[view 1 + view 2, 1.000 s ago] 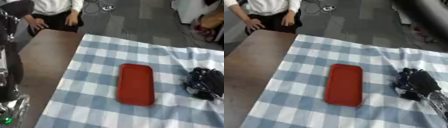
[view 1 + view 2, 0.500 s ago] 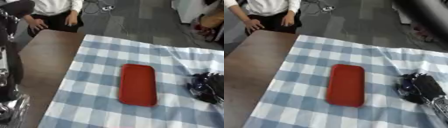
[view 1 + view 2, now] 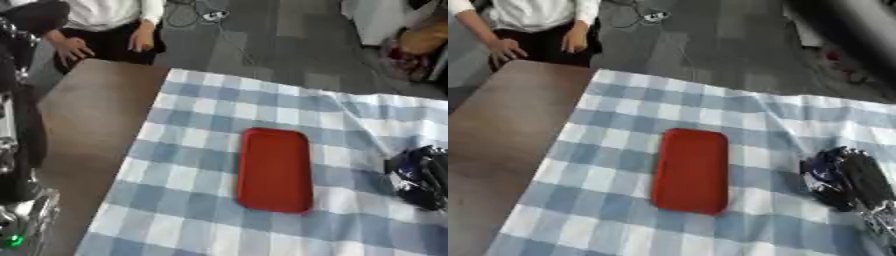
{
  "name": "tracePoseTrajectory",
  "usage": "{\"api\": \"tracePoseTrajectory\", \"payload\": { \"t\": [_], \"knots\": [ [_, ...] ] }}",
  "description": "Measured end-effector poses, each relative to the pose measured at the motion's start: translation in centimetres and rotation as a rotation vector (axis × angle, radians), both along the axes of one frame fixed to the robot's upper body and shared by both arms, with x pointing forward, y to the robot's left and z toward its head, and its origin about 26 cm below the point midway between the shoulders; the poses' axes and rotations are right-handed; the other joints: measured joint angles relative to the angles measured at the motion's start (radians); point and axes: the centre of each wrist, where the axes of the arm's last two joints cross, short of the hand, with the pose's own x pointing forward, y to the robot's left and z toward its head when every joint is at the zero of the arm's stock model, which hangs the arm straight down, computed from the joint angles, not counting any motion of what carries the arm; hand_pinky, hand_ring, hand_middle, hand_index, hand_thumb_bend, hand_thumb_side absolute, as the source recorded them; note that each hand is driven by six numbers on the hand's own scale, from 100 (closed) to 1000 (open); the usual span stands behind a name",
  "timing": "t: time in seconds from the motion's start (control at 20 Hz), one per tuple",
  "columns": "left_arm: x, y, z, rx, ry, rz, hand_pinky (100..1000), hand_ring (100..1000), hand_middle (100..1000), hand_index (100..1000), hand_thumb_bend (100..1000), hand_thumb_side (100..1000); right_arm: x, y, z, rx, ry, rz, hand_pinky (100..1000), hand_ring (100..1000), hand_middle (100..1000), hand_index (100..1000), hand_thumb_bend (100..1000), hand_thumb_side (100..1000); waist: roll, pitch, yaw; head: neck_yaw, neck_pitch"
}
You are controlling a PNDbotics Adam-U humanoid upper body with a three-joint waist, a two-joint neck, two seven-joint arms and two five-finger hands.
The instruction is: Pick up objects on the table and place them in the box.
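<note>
Red, flat, rounded object [image 3: 275,169] on the checked counter [image 3: 188,165] looks stiff, light, best edge-pinched; right hand [image 3: 843,179] beside it, fingers' state unclear.

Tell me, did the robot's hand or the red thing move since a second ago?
The right hand has slid a little toward the table's right edge, away from the red tray. It looks curled round something dark with a bit of blue, but what that is cannot be made out. It has closed and risen a little and let nothing go. The red tray stayed flat in the same spot on the checked cloth.
</note>
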Motion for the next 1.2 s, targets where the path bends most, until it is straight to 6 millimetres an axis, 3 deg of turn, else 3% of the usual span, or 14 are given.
{"api": "tracePoseTrajectory", "payload": {
  "t": [0.4, 0.7, 1.2],
  "knots": [
    [0.0, 0.0, 0.0, 0.0, 0.0, 0.0, 782, 695, 875, 903, 210, 800, 0.1, 0.6, 1.0, 0.069, -0.077, 0.041, 100, 100, 100, 182, 133, 935, 0.0, 0.0, -0.001, 0.007, 0.0],
    [0.0, 0.0, -0.1, 0.001, 0.003, 0.002, 782, 695, 875, 902, 208, 801, 0.1, 1.6, 4.0, 0.067, -0.122, 0.102, 100, 100, 100, 182, 124, 934, -0.001, -0.003, -0.009, 0.008, 0.009],
    [0.0, 0.4, -0.5, 0.01, 0.017, 0.012, 782, 695, 874, 900, 210, 799, 0.0, 4.4, 8.9, 0.006, -0.053, 0.21, 100, 100, 100, 184, 117, 922, -0.007, -0.017, -0.019, 0.008, 0.03]
  ]
}}
